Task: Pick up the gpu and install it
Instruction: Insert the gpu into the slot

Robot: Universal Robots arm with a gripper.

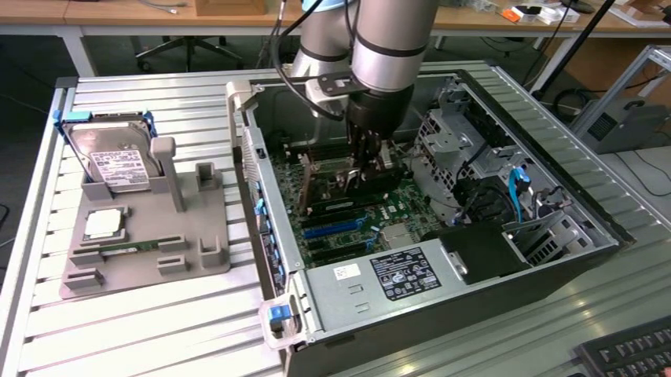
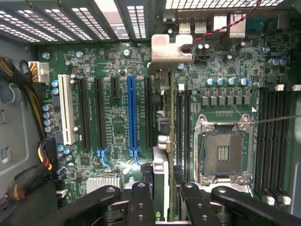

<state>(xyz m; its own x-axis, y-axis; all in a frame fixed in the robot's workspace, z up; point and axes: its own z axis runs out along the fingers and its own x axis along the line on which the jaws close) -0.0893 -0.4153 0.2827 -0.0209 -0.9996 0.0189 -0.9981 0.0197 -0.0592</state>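
We see gripper (image 2: 162,197) clamped on the gpu (image 2: 161,141) | gpu edge-on inside the computer case (image 1: 587,208), over the motherboard (image 2: 113,122) beside its blue slot (image 2: 132,113) | power supply (image 1: 404,275) label unreadable | hard drive (image 1: 118,161) racked outside case

The gpu (image 2: 164,141) is standing on edge inside the open case, seen edge-on as a thin green board with a black cooler, silver bracket pointing to 12 o'clock, sitting just past the blue slot toward 3 o'clock.
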